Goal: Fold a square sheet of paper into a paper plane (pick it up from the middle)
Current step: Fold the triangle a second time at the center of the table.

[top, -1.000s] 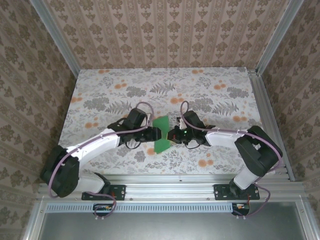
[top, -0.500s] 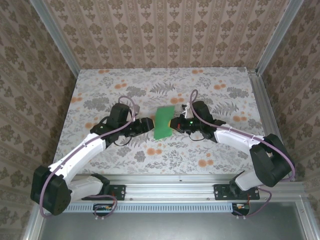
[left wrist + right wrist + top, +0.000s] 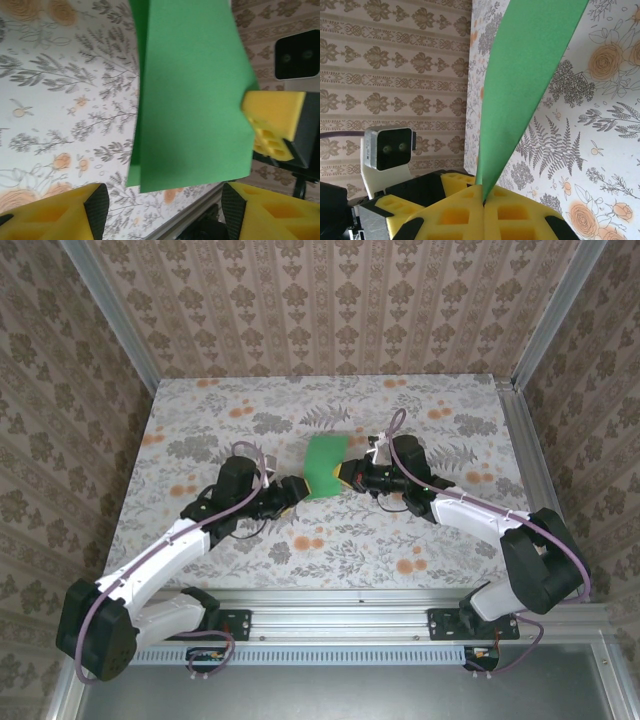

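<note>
The square sheet of paper (image 3: 323,468) is bright green, folded into two layers, and hangs in the air above the middle of the floral table. My right gripper (image 3: 347,477) is shut on its right edge. In the right wrist view, the sheet (image 3: 530,75) rises out of the pinched yellow pads of that gripper (image 3: 484,197). My left gripper (image 3: 296,487) stands open just left of the sheet. In the left wrist view, its gripper (image 3: 160,212) has wide-apart jaws, and the sheet's (image 3: 190,95) lower edge hangs just ahead of them, touching neither finger.
The floral tabletop (image 3: 200,410) stretches around both arms. Patterned walls close the left, right and far sides. An aluminium rail (image 3: 340,600) runs along the near edge by the arm bases.
The right gripper has carried the sheet toward the far side. The left arm has risen, and its jaws stand wider than a second ago.
</note>
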Controlling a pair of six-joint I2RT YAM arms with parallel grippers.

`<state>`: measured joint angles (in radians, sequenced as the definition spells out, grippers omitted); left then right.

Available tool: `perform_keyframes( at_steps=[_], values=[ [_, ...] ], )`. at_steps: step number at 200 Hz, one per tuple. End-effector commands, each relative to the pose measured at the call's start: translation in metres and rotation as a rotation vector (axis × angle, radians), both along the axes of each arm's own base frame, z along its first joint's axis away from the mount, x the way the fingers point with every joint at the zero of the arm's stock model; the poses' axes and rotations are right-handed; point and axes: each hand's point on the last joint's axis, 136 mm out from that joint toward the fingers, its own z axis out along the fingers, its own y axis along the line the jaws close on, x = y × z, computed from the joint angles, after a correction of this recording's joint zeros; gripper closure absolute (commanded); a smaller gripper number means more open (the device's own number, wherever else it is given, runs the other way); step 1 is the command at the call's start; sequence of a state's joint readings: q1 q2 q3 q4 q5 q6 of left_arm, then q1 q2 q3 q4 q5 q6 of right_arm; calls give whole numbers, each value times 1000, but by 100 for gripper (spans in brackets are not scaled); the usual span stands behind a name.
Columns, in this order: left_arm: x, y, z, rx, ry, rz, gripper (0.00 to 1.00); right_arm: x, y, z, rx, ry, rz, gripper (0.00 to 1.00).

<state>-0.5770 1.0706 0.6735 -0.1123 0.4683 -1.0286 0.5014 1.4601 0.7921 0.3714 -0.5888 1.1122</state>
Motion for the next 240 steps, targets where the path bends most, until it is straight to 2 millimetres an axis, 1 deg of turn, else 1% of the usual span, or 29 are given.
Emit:
perform_keyframes(
  at_steps=[1,47,87,118,141,158,168,194,215,240],
  values=[
    [1,-6,22,-70,-37,0,36,0,3,20,35,-43,18,98],
    [1,-9,20,-86,-25,-8,39,-2,1,18,32,-44,18,98],
    [3,-14,29,-119,-41,-18,42,-4,0,15,25,-41,20,98],
    [2,-15,27,-125,-29,-22,45,-5,-1,13,25,-39,18,99],
    [1,-13,26,-121,-29,-19,49,-6,-1,10,22,-36,17,99],
    [2,-13,27,-122,-34,-15,55,-7,0,10,37,-33,22,99],
    [2,-13,26,-118,-31,-16,60,-7,0,10,37,-35,23,99],
    [2,-13,18,-103,-10,-20,75,-10,0,10,37,-35,32,99],
    [0,-14,15,-94,-1,-29,83,-12,-1,7,38,-30,33,99],
    [-1,-14,12,-86,7,-38,94,-14,-1,4,41,-28,37,99]
  ],
)
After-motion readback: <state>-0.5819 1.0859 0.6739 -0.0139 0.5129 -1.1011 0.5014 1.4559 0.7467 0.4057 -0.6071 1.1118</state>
